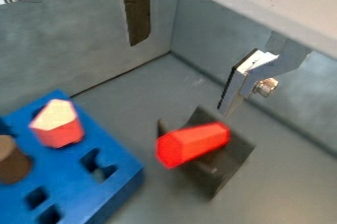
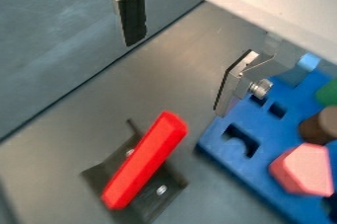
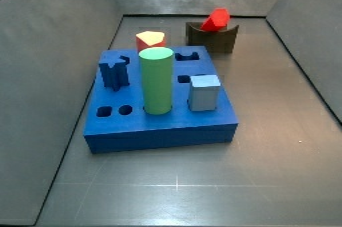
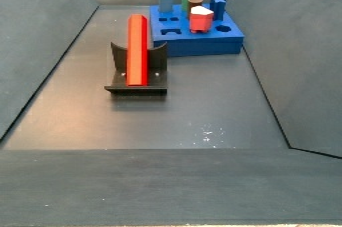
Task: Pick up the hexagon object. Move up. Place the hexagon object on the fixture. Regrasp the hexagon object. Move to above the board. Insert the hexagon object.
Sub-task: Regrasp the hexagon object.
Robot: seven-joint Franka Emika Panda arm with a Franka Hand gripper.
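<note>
Wrist views above tool, fixture

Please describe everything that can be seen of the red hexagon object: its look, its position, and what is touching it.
The hexagon object is a long, slim, bright red bar with hexagonal ends; its surface looks smooth and matte, like plastic. It leans at a tilt on the fixture, with its lower end on the base plate, and only the fixture touches it. The board stands apart from it. The tool is open above it, with its fingers well clear of the bar, holding nothing.
</note>
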